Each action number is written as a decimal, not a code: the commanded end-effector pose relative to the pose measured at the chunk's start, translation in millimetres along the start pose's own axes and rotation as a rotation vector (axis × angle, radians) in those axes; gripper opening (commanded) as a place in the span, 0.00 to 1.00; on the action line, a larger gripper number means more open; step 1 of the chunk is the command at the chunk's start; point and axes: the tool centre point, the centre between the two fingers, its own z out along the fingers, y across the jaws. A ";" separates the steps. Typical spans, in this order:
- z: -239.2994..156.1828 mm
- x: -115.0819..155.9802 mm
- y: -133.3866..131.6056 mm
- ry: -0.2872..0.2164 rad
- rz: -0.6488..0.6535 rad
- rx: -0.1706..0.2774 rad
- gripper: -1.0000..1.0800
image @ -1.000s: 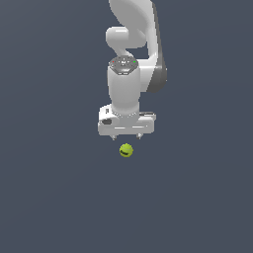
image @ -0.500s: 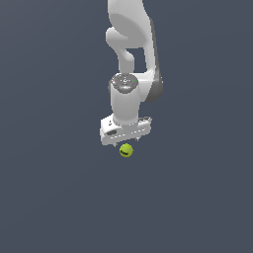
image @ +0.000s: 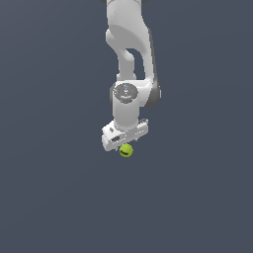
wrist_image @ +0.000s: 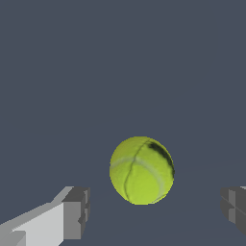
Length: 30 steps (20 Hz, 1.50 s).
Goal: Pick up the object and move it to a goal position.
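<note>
The object, a small yellow-green ball (image: 126, 150) with a dark mark and faint seams, lies on the dark grey floor. The white gripper (image: 125, 144) hangs above and just behind it, with the hand's underside still well clear of the ball's top. In the wrist view the ball (wrist_image: 141, 170) sits between the two grey fingertips (wrist_image: 76, 214), which stand wide apart with a gap on each side of it. The gripper (wrist_image: 153, 214) is open and touches nothing.
The white arm (image: 129, 59) rises straight up from the hand to the top edge of the exterior view. Around the ball there is only the flat dark grey floor (image: 59, 197).
The hand has come down toward the ball and turned about its vertical axis, so its body now sits askew. The ball has stayed where it was.
</note>
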 end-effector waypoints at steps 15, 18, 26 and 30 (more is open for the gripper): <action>35.7 -2.3 -1.5 -0.004 -0.035 0.001 0.96; 49.1 -2.6 -1.7 -0.004 -0.037 0.001 0.96; 56.2 -1.7 -1.1 -0.004 -0.037 0.001 0.00; 56.2 -1.7 -1.1 -0.004 -0.037 0.001 0.00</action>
